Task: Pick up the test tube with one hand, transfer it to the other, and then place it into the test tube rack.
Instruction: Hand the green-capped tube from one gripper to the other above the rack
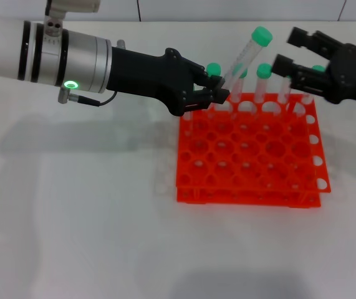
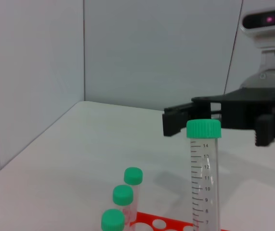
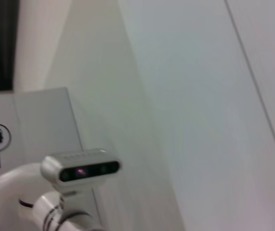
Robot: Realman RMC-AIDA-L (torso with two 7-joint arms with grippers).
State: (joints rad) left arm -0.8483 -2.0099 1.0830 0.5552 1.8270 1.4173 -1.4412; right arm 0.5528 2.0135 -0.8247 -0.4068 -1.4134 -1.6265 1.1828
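One slim clear plastic test tube with a round green cap (image 1: 247,55) is held above the far edge of the bright orange-red two-tier plastic test tube rack (image 1: 249,152), which sits on the white desk (image 1: 78,218). The tube is gripped low on its body by the left claw (image 1: 218,93), the unlabelled black two-finger one on the thick silver-white arm with the green ring light; its fingers are closed on the tube. The tube's long axis is tilted, with the capped end raised and leaning toward the robot's right.

The right claw (image 1: 293,53), black and carried on the other arm, is seen just beside the capped end, to its right and apart from it. Its fingers are spread wide and are aimed at the upper part of the tube; no contact is visible. In the left wrist view the same open claw (image 2: 185,120) appears behind the green cap.

Several other green-capped tubes (image 1: 262,84) stand upright in the rack's far row, close under the held tube.

The handover is judged to be at hand: the exposed upper length of the tube, between the left fingers and the cap, lies toward the right claw and would be the part to be taken. Nothing of the work is shown in the right wrist view.
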